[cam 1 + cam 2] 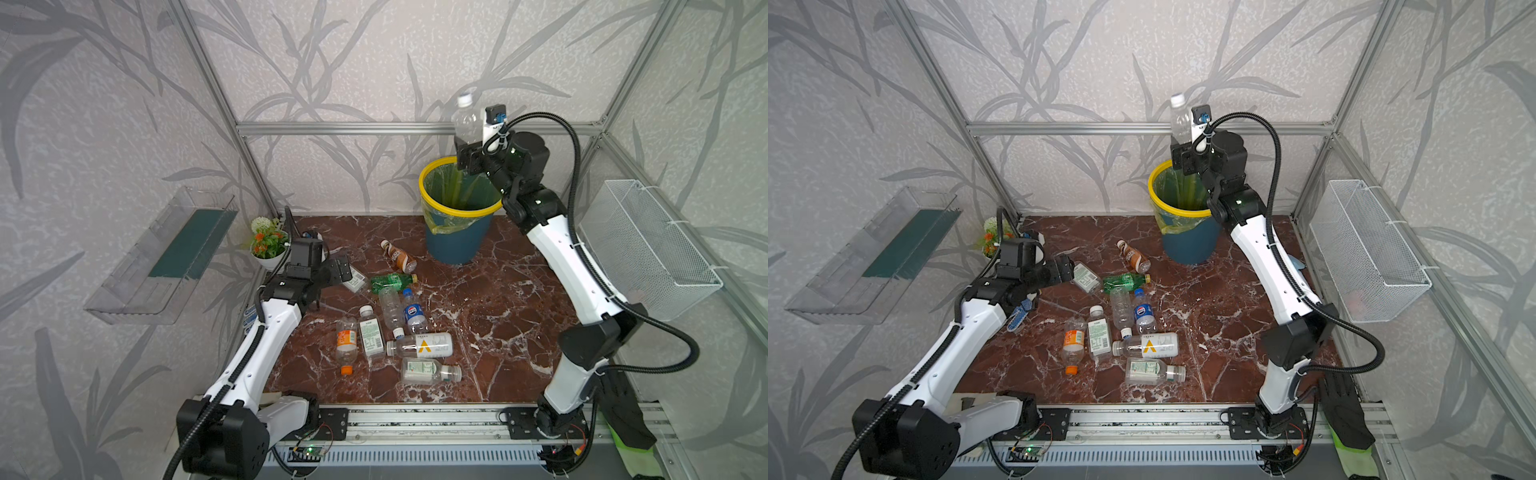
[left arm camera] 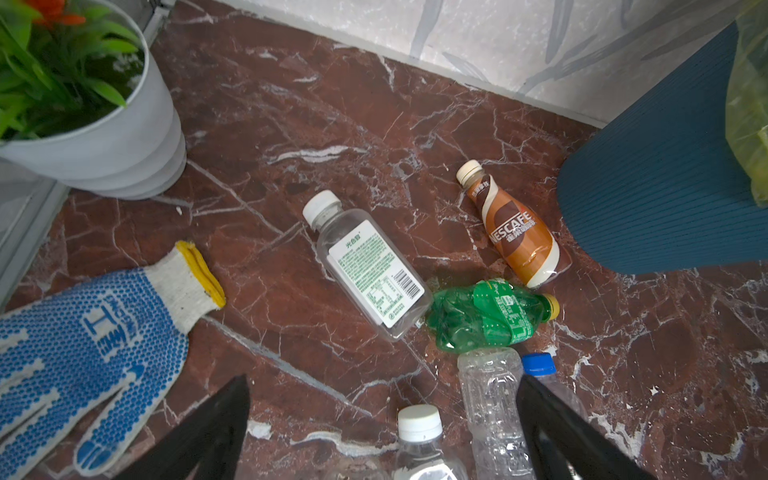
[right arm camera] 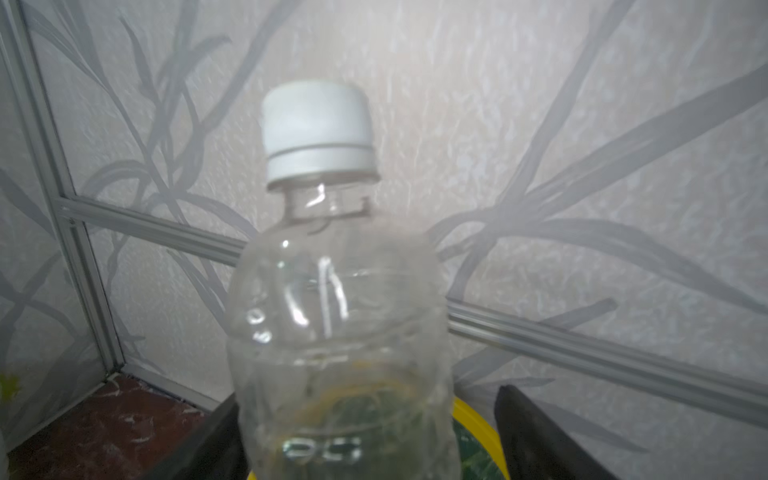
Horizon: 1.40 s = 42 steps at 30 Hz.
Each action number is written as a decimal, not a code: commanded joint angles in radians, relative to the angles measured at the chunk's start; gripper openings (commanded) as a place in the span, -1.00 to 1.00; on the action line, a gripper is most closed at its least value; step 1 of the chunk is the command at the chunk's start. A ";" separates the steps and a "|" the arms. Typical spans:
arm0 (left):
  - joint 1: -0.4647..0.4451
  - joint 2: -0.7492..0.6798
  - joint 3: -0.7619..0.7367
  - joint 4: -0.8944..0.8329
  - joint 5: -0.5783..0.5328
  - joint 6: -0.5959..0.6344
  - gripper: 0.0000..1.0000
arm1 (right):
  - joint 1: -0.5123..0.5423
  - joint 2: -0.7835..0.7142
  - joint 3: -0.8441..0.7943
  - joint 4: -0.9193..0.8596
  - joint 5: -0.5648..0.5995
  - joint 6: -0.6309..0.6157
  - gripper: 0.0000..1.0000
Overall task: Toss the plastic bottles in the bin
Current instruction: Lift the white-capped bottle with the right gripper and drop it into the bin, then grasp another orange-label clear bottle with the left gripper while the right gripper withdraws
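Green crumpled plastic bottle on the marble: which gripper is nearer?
Left. The left gripper hovers above the table, well to the left of the green crumpled plastic bottle; the right gripper is up over the yellow-rimmed dark-blue bin.

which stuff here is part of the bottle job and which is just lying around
Part of the job: bin; clear white-capped bottle over the bin; brown bottle; green bottle; blue-capped bottle; orange-capped bottle; other clear bottles on the table.

Just lying about: dotted glove; flower pot; wire basket; clear wall shelf.
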 commanded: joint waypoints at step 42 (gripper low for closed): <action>-0.181 -0.126 -0.471 -0.064 -0.013 -0.392 0.74 | -0.115 -0.713 -1.209 0.247 -0.051 0.227 1.00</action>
